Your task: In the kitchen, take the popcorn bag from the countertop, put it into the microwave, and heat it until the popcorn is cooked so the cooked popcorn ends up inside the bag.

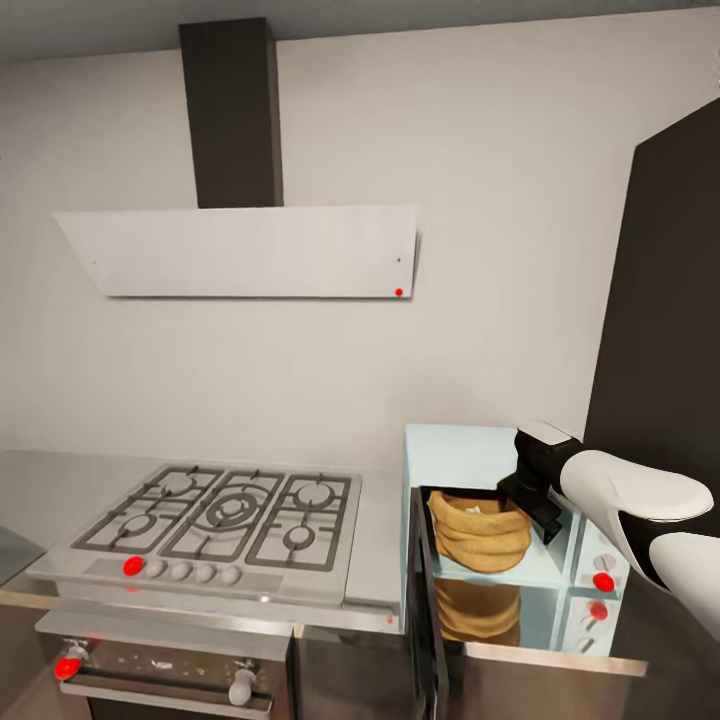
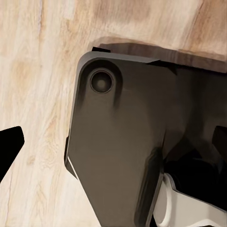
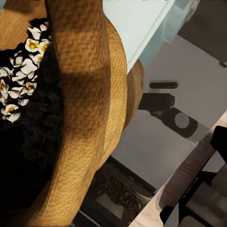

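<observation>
The popcorn bag (image 1: 478,532) sits inside the microwave (image 1: 450,452), in its open cavity, its thick rolled rim facing up and its tan cloth mirrored on the glossy countertop below it. In the right wrist view the rim of the bag (image 3: 82,94) runs close past the camera, and inside it lies the popcorn (image 3: 21,80), white puffed pieces with yellow centres above a dark shadowed mass. The microwave door (image 1: 425,610) hangs swung out toward the robot, seen nearly edge-on. The right gripper (image 1: 530,505) reaches in from the right and is at the bag's right rim; whether its fingers are clamped on the rim or spread I cannot tell. The microwave stands on the countertop (image 1: 385,545), just right of the gas hob (image 1: 225,515), with an extractor hood (image 1: 245,250) on the wall above. In the left wrist view a dark part of the robot's body (image 2: 123,142) hangs over a wooden floor (image 2: 33,71); the left pincer's state cannot be told
</observation>
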